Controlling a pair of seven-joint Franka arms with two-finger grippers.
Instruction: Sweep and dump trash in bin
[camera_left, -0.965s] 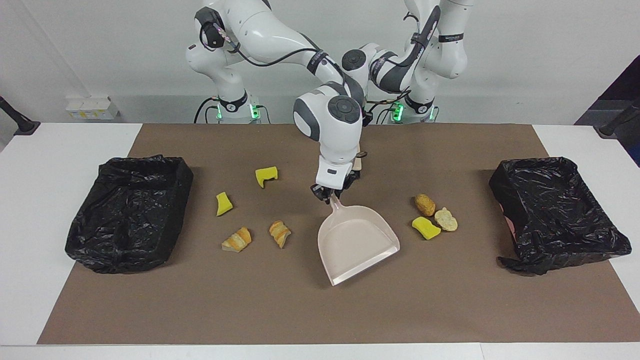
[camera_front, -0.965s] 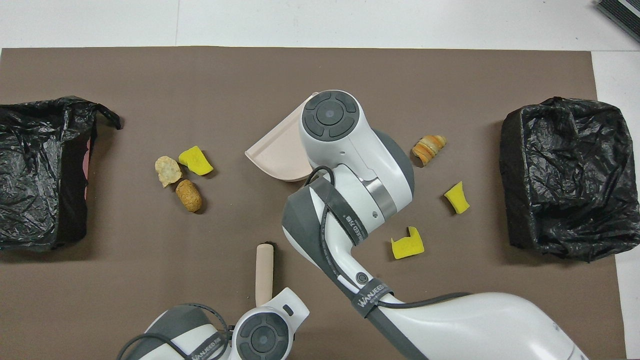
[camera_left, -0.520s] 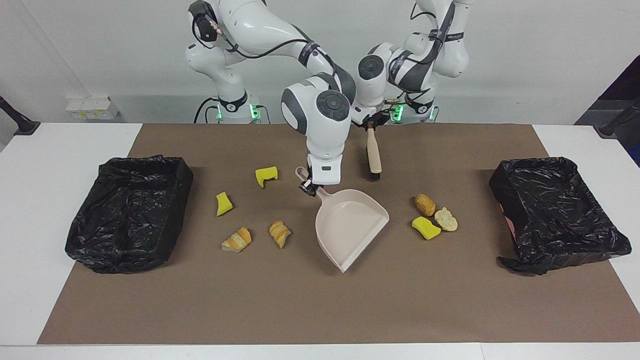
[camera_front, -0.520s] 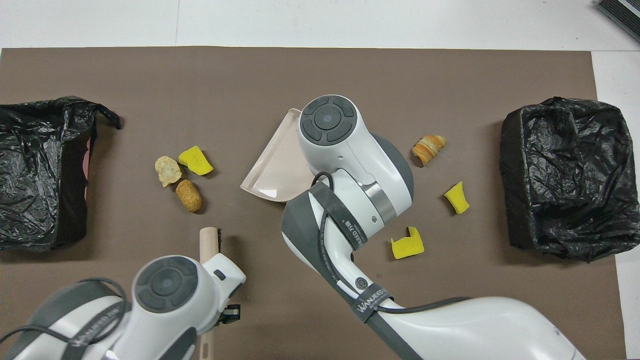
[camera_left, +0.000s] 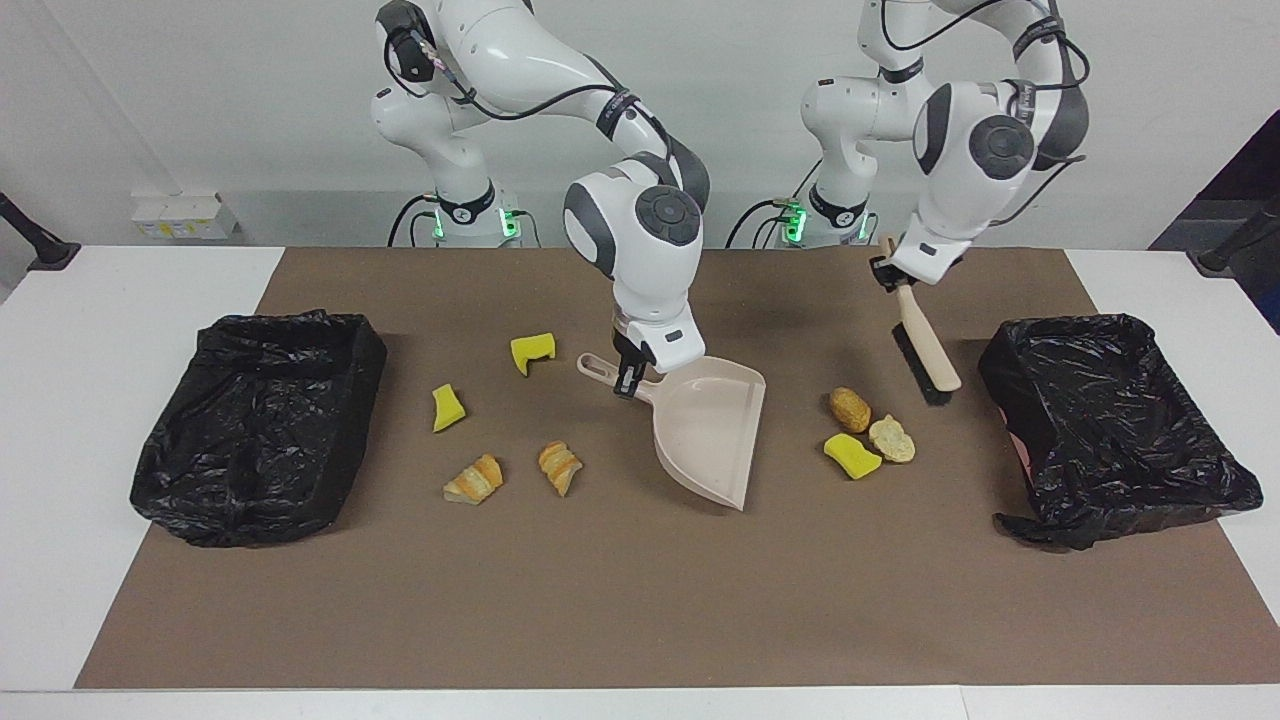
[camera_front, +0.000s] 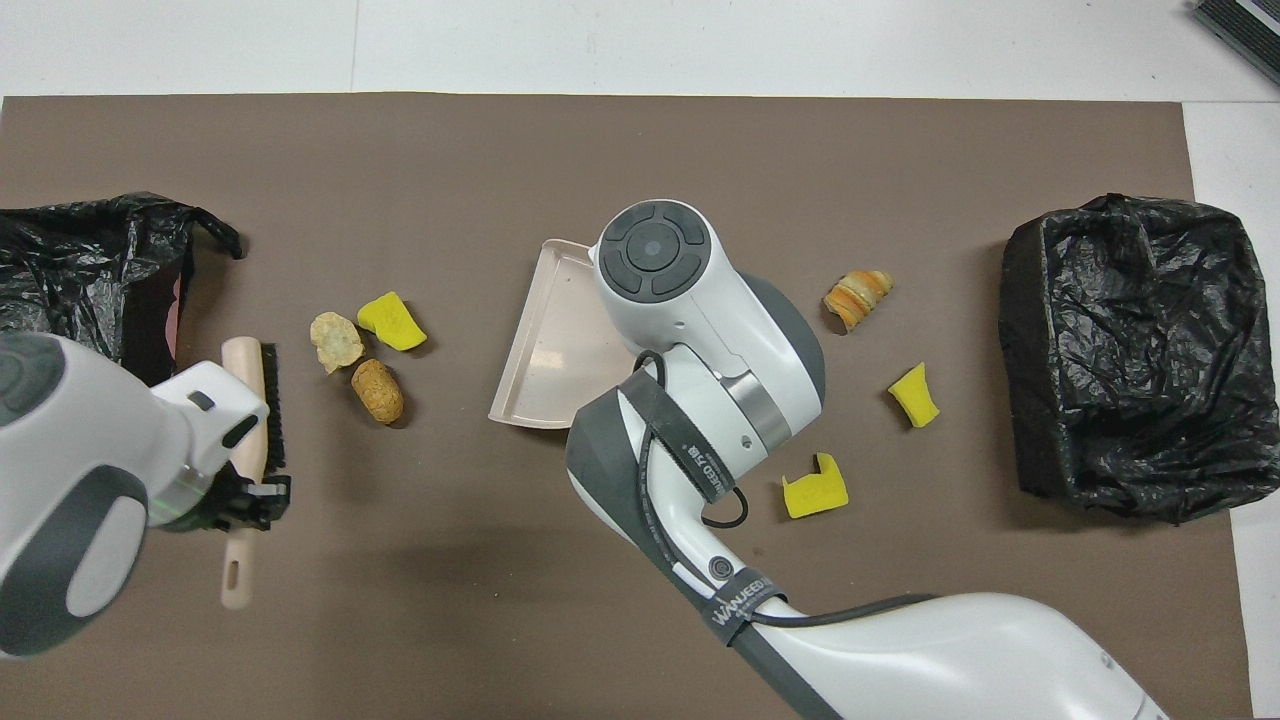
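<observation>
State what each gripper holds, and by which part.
The right gripper holds the beige plastic dustpan by its handle. The left gripper holds the beige brush with black bristles by its handle.

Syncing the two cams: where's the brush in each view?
Facing view: brush hangs from the left gripper, bristles down, between the bin at the left arm's end and three scraps.
Overhead view: brush at the left edge, partly under the left gripper.
Shared landmark: brown bread roll beside it.
</observation>
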